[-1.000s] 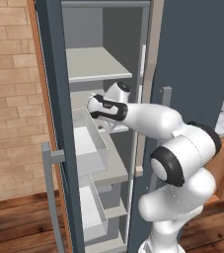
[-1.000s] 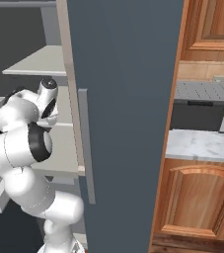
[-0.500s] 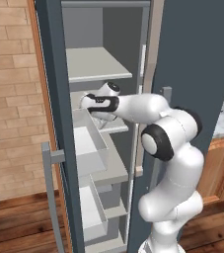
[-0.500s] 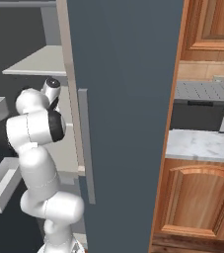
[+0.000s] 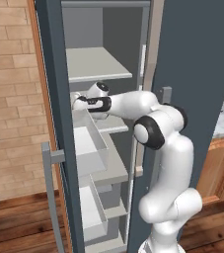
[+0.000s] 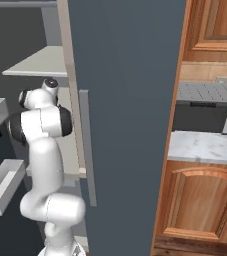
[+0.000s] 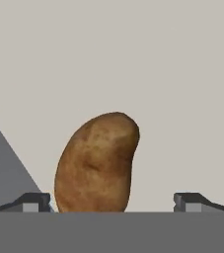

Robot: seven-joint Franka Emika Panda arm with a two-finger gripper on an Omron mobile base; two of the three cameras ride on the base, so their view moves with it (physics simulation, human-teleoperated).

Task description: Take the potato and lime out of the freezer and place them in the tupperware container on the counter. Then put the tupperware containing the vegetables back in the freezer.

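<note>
1. Potato [image 7: 96,164] lies close in front of the hand camera on a pale grey surface inside the freezer [image 5: 54,99], its brown speckled skin sitting between the two dark fingertips, nearer the left one in the hand view.
2. Gripper [image 7: 112,200] stands wide open with nothing in it; the jaws flank the potato without pinching it, and whether a fingertip touches it cannot be told.
3. Arm has stretched deeper into the freezer over the past second: the elbow, folded low beside the door a moment ago, is now raised, and the forearm reaches level across to the hand [image 5: 86,103] above the top white drawer [image 5: 91,143].
4. Reach appears to mark the end of the approach, so the next step is likely closing on the potato and lifting it out; the task is judged to be at its very start.
5. Lime cannot be made out in these frames.
6. Counter [image 6: 205,146], marbled white, waits well apart to the right in the right base view, beneath a grey toaster oven [image 6: 205,107]; the tupperware container is not made out there.
</note>
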